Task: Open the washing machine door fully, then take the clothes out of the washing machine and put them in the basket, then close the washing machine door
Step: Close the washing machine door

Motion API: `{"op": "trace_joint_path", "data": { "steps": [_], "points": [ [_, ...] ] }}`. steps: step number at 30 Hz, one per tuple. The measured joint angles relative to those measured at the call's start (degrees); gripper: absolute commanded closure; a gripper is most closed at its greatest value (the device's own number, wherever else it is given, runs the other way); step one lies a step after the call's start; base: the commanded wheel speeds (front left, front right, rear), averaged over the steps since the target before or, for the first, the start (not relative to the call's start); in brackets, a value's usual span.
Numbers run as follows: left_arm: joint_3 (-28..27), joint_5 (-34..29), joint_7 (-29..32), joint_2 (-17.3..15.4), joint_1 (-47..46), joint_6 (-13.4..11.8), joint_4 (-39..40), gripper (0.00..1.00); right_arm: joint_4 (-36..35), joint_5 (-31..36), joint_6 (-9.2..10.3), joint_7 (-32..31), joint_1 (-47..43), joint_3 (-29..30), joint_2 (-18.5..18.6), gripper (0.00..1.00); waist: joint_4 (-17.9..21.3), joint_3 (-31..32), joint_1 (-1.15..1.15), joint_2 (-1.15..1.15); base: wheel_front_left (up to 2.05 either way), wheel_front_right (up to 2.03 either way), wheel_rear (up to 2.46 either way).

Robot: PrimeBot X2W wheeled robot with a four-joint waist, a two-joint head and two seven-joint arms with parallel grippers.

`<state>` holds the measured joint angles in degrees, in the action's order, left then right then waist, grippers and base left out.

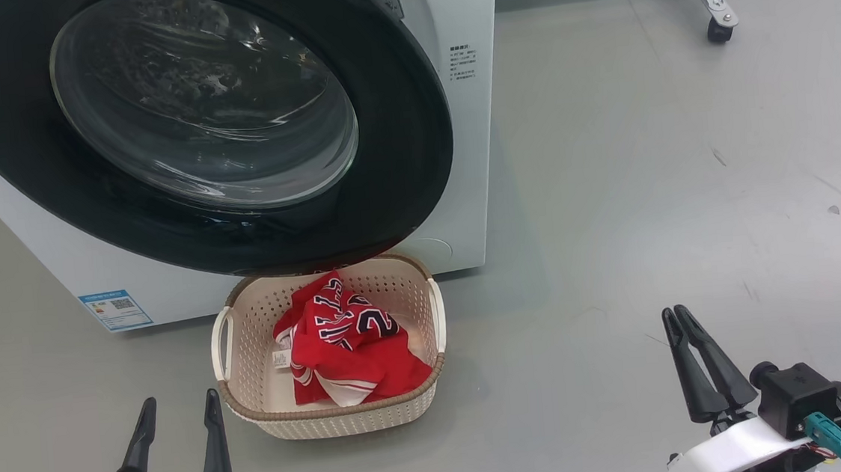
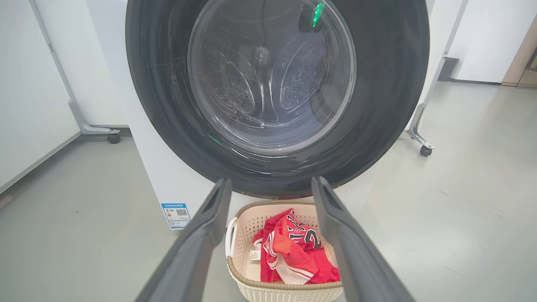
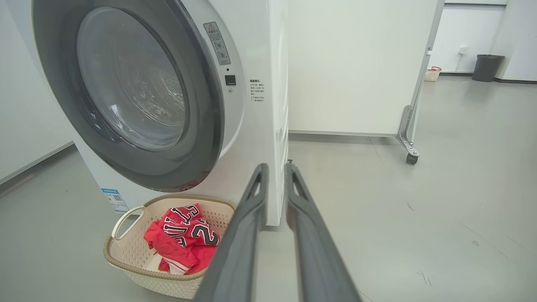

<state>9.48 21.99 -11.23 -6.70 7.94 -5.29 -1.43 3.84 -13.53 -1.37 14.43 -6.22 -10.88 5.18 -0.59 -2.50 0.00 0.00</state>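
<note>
Head view: large round glossy-black-rimmed glass door point(image 1: 414, 154) is partly open on the white front-loading washing machine point(image 1: 478, 111). Red numbered sports clothes point(image 1: 346, 339) lie in the cream perforated plastic basket point(image 1: 329, 416) on the floor just below the door.

Left wrist view: left gripper point(image 2: 271, 179) spread wide, empty.

Right wrist view: right gripper point(image 3: 275, 165) narrowly parted, holding nothing.

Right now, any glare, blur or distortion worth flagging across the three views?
Head view: sharp, pale reflections streak the washing machine door glass. Left wrist view: green glint on that glass, wide-angle stretch at edges. Right wrist view: even light, no harsh shadows around the basket.
</note>
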Motion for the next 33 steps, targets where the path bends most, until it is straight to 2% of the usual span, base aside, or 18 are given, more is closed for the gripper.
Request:
{"op": "trace_joint_path", "data": {
  "steps": [13, 17, 26, 33],
  "points": [
    [2.2, -1.3, 0.0, 0.4, -0.1, 0.0, 0.0, 0.00, -0.7, 0.0, -0.11, -0.1, -0.2, 0.7, 1.4, 1.00, -2.0, -0.5, 0.00, 0.00, 0.00, 0.00, 0.00],
    [3.0, -2.2, -0.2, 0.5, -0.4, 0.0, 0.5, 0.00, -1.0, 0.0, -0.76, -0.6, 0.4, 0.9, 2.7, 1.00, -3.3, -1.2, 0.00, 0.00, 0.00, 0.00, 0.00],
    [4.3, -2.4, -0.9, 1.6, -2.2, 0.0, 2.2, 0.00, -1.2, 0.8, -2.52, -3.3, 7.3, 0.9, 6.1, 1.00, -7.1, -4.5, 0.00, 0.00, 0.00, 0.00, 0.00],
    [5.9, -2.4, -1.5, 2.2, -4.8, 0.5, 3.4, 0.00, -0.7, 2.1, -4.09, -5.9, 14.7, -1.3, 7.6, 1.00, -10.8, -8.2, 0.00, 0.00, 0.00, 0.00, 0.00]
  ]
}}
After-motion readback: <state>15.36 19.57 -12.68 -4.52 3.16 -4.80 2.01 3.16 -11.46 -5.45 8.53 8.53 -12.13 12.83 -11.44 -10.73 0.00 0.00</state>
